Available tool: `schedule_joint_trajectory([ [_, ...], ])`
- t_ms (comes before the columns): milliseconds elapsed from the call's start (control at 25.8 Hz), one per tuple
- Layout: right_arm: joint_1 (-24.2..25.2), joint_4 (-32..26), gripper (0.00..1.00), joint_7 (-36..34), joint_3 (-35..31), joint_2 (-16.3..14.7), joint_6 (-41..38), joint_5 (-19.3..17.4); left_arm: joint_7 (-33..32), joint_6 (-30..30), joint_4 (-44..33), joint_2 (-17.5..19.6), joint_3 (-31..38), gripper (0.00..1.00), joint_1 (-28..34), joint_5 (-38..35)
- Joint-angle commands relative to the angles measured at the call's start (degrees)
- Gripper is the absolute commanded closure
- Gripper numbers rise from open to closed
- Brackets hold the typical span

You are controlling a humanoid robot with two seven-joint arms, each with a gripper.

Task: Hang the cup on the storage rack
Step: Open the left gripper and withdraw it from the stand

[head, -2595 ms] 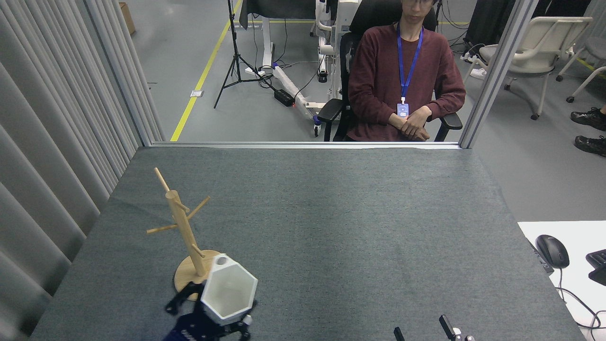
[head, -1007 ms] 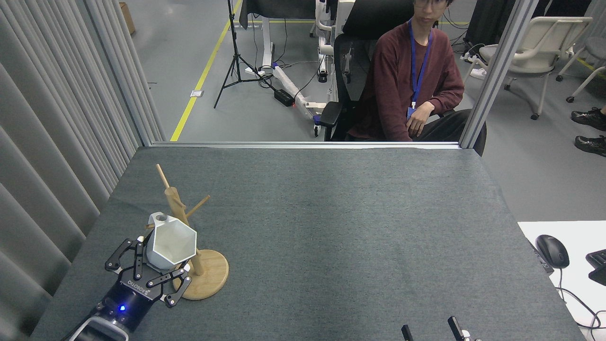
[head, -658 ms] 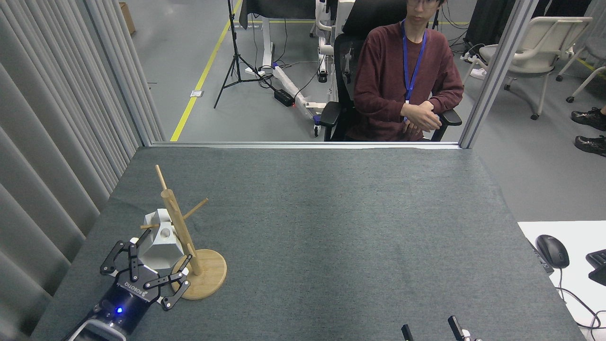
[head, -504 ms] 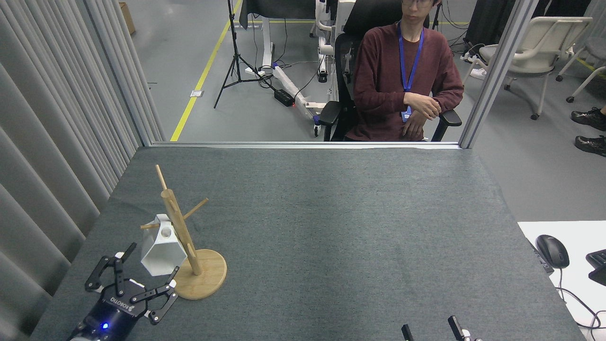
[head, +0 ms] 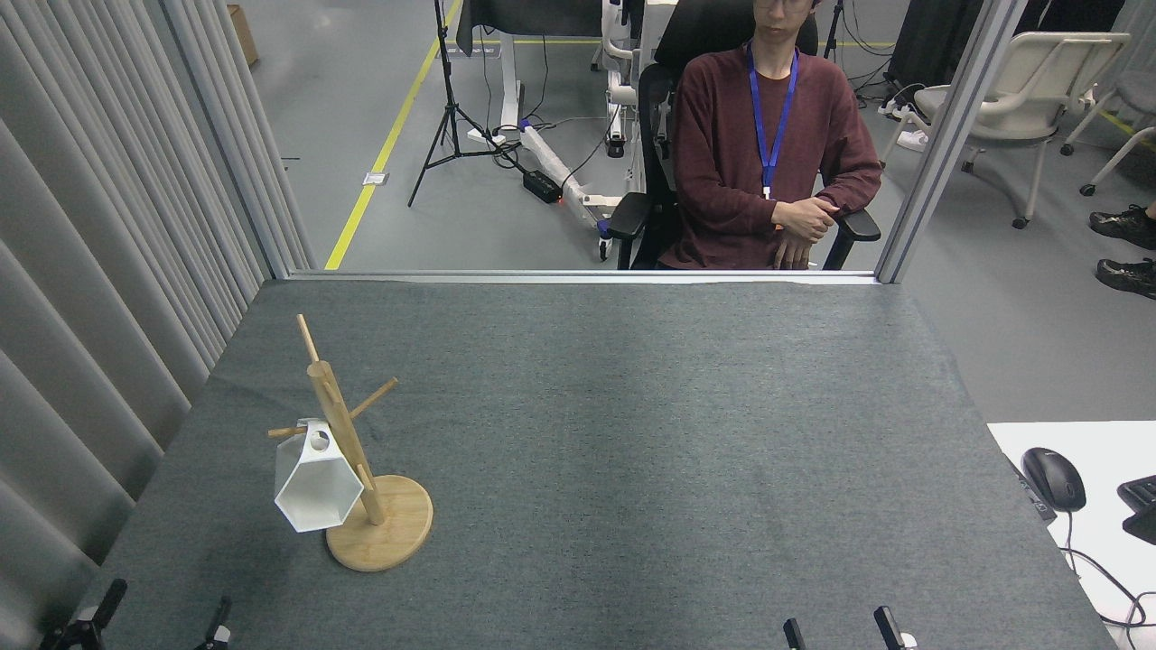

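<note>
Cup [head: 316, 487] now hangs from rack [head: 348, 451] peg, released; left gripper [head: 149, 618] pulled back, jaws spread, empty; right gripper [head: 844, 632] jaws apart, empty; task looks done.

The cup [head: 315, 488] hangs on the storage rack [head: 350, 456], its pierced tab handle hooked over the rack's left-hand peg, body dangling tilted with the hexagonal rim facing down toward us, just left of the post. Nothing grips it. The rack stands upright on its round wooden base, at the near left of the grey bench [head: 632, 433]. Nearer than the rack, at the bottom edge, the left claw [head: 153, 618] shows two dark fingertips spread wide, well clear of the cup. Far right of the rack, the right claw [head: 840, 629] peeks in, tips parted. Beyond the rack, behind the bench, a person [head: 768, 144] in a maroon sweater sits, hands folded.
</note>
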Motion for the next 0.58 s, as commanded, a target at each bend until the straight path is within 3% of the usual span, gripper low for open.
schedule_joint_trajectory([
  [0,1.57,-1.01,0.00,0.02,-1.77,0.48,-0.09,0.01,-4.22,0.40,-1.80,-1.05,-3.93,0.00,2.06,5.55],
  [116,4.12,-2.59,0.00,-0.59,-2.92,0.57,-0.18,0.01,-12.74,1.55,-2.59,-1.14,-8.06,0.00,2.06,13.10],
  [194,5.35,-3.64,0.00,-1.47,-3.62,0.57,-0.27,0.01,-15.38,7.34,-3.55,-0.96,-14.03,0.00,2.32,15.74],
  [349,6.14,-4.79,0.00,-1.47,-5.02,0.92,0.26,0.01,-15.91,20.88,-5.93,0.80,-29.33,0.00,5.05,16.09],
  [426,6.14,-4.79,0.00,-1.39,-5.82,0.83,0.26,0.01,-15.64,23.26,-6.02,1.59,-33.29,0.00,6.01,16.09],
  [542,5.97,-4.79,0.00,-1.56,-6.08,0.13,0.17,0.10,-14.59,23.17,-5.93,2.47,-33.90,0.00,7.68,16.27],
])
